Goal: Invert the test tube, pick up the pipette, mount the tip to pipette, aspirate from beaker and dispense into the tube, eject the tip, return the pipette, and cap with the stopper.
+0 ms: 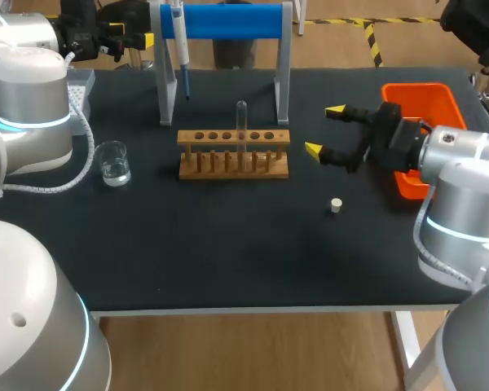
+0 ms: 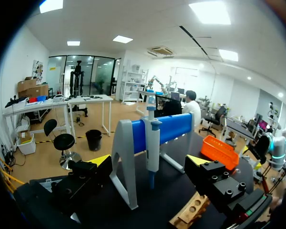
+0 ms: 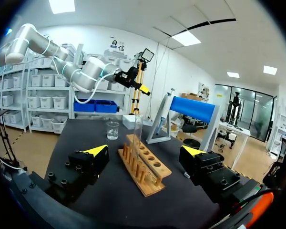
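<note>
My right gripper hangs just right of the wooden rack, yellow tips spread wide and holding nothing. The test tube stands upright in a hole in the rack's right half; I can't make out which end is up. The white stopper lies loose on the dark table, in front of and right of the rack, below my right claw in the head view. The beaker, with a little clear liquid in it, sits left of the rack. The pipette hangs on the stand under its blue bar, behind the rack. My left gripper is up at the stand with the pipette ahead of it, fingers wide apart and not touching it. The orange bin is at the table's right, beside my right arm. Any lettering on the pipette is too small for me to tell.
</note>
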